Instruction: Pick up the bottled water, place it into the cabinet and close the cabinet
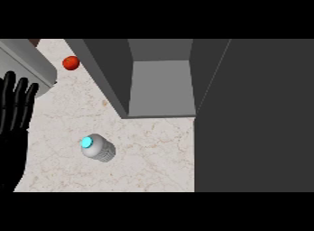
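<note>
Nearest of all is the left robot hand (10,117), coming up along the left edge of the view with its black fingers straight and pointing away, released and holding nothing; it looks to be resting there. The right robot hand does not show at all, so I cannot tell its state. The bottled water (97,148) stands on the pale marbled desk (153,162), seen from above so that its glowing blue cap faces up and the ribbed clear body leans off to the lower right. It sits to the right of the left robot hand, apart from it with bare desk between them, and nearer to me than the cabinet (161,85), whose grey inside opens toward the bottle just beyond it. A broad dark panel (260,117) fills the right side, most likely the cabinet's open door. Farther off on the left lies a small red roundish object (70,62) beside a light grey box-like thing (23,61). The step in hand seems to be the pickup, not yet begun. To do it well, I would bring a robot hand in from the side, level with the ribbed body below the cap, curl round it squarely and lift straight so it stays upright before moving toward the opening.
</note>
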Controlling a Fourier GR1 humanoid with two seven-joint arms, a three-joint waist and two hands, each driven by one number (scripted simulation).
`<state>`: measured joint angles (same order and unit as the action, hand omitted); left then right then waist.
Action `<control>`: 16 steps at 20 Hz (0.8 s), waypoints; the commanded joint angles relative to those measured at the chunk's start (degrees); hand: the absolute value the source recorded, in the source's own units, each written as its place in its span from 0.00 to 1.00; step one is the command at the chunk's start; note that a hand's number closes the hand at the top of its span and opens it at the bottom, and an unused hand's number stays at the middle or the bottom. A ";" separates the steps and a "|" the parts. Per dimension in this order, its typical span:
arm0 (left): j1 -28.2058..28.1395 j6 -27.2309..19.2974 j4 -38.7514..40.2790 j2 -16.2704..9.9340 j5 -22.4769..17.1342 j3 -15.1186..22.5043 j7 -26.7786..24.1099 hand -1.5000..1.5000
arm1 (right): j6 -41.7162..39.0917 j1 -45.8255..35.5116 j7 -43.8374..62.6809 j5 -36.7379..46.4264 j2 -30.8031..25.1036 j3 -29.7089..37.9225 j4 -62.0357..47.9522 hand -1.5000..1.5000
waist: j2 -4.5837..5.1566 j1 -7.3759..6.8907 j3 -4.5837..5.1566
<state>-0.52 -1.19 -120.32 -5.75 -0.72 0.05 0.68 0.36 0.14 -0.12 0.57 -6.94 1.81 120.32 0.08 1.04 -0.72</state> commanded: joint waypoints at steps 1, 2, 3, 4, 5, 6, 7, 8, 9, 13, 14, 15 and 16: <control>1.11 4.14 1.70 -1.19 -2.23 1.26 -0.92 0.00 | 0.15 6.99 -1.11 2.06 2.54 -3.67 4.59 0.00 | -0.16 -0.61 0.72; -0.51 6.86 -1.37 -1.09 -3.43 5.35 -0.11 0.00 | -0.62 2.67 -0.75 -0.20 0.70 -0.41 -0.10 0.00 | -0.14 -0.90 0.71; -0.94 10.25 -1.59 -1.92 -7.21 6.05 -0.64 0.00 | 0.65 5.15 -0.70 1.11 2.44 -2.43 2.76 0.00 | -0.24 -0.60 0.74; -1.51 11.60 -4.90 -1.30 -6.79 10.80 0.53 0.00 | -0.10 6.57 0.62 0.89 1.80 -2.84 4.30 0.00 | -0.48 -0.28 0.72; -2.28 15.50 -3.15 -2.50 -10.98 10.48 -1.92 0.00 | -0.86 8.49 1.21 -0.73 1.96 -3.12 6.47 0.00 | -0.52 0.31 0.80; -2.96 18.53 -4.44 -3.61 -13.09 12.08 -2.14 0.00 | -1.71 9.35 0.79 -2.61 0.76 -0.72 6.94 0.00 | -0.61 0.60 0.78; -6.64 17.97 -0.29 0.04 -16.86 18.54 5.09 0.00 | -4.93 7.96 3.82 -7.34 3.70 -7.72 2.28 0.00 | 0.14 -0.15 0.68; -8.42 19.34 -0.36 -1.53 -19.79 17.79 6.81 0.00 | -5.74 10.20 5.02 -8.08 3.64 -9.08 4.75 0.00 | -0.26 0.05 0.77; -10.44 20.15 -2.84 -2.61 -21.38 18.86 8.78 0.00 | -5.30 11.02 6.03 -8.46 3.95 -9.31 5.61 0.00 | -0.47 -0.69 0.74; -14.04 21.07 -12.63 -7.71 -30.89 15.32 15.28 0.00 | -7.35 18.59 9.25 -13.50 1.48 -7.51 15.10 0.00 | -0.42 -0.62 0.70; -16.86 20.22 -18.24 -9.19 -32.74 15.25 17.75 0.00 | -8.10 20.33 10.11 -13.80 0.72 -8.19 18.02 0.00 | -0.58 -0.89 0.70; -18.84 19.76 -19.14 -9.72 -33.03 14.88 18.09 0.00 | -8.30 21.10 12.81 -17.04 -0.44 -5.93 21.02 0.00 | -0.48 -0.91 0.71; -22.94 21.51 -21.70 -10.47 -33.88 14.89 16.36 0.00 | -7.53 23.08 13.45 -15.43 -0.08 -6.95 23.04 0.00 | -0.52 -1.18 0.74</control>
<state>-15.91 18.48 -133.52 -13.06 -28.64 15.17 14.36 -6.37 17.98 9.59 -11.97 -5.88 -5.30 136.12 -0.41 0.29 -0.01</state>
